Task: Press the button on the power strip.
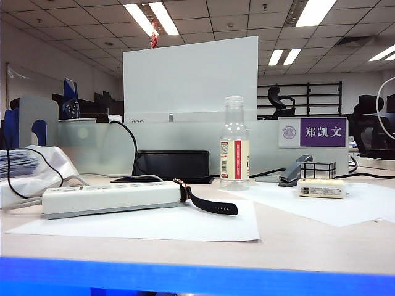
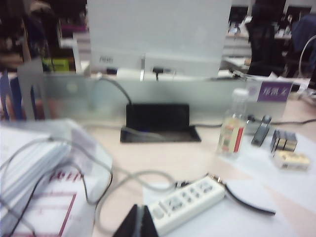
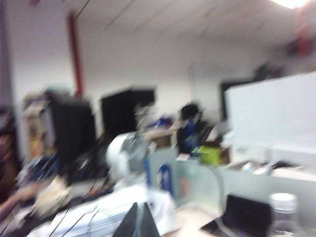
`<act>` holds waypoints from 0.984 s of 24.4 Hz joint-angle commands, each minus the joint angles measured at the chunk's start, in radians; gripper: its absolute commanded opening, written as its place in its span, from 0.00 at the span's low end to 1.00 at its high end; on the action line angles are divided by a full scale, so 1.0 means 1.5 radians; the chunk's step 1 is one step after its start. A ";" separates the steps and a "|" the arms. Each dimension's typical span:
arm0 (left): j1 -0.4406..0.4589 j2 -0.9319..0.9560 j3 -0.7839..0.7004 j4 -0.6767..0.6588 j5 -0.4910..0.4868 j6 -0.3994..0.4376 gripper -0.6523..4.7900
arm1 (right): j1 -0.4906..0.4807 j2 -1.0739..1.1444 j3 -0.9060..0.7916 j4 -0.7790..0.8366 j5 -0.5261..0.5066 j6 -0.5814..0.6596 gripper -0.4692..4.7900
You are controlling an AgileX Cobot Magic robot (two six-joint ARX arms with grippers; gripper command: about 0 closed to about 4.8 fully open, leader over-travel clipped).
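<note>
Lay on paper at the worktop's (image 1: pixel 296 237) near left: the power strip (image 1: pixel 111 198), stiff, light, likely to slide when pushed. Beyond it, a bottle (image 1: pixel 234 152). Left gripper (image 2: pixel 139 222) clenched and raised, still back from the strip; right gripper (image 3: pixel 138 222) clenched, raised high.

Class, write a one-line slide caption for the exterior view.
Power strip lies untouched beside a watch; neither gripper in sight.

Legible only on one thing — a nameplate (image 1: pixel 312 132) fixed to the frosted divider (image 1: pixel 185 145), just right of the clear bottle (image 1: pixel 234 152): white characters 郑凯文 on purple, beside a round emblem. Bottle label print too small to read.
</note>
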 commanded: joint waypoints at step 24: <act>0.000 -0.002 -0.384 0.409 0.126 -0.129 0.11 | 0.004 -0.085 -0.124 -0.133 0.179 0.063 0.10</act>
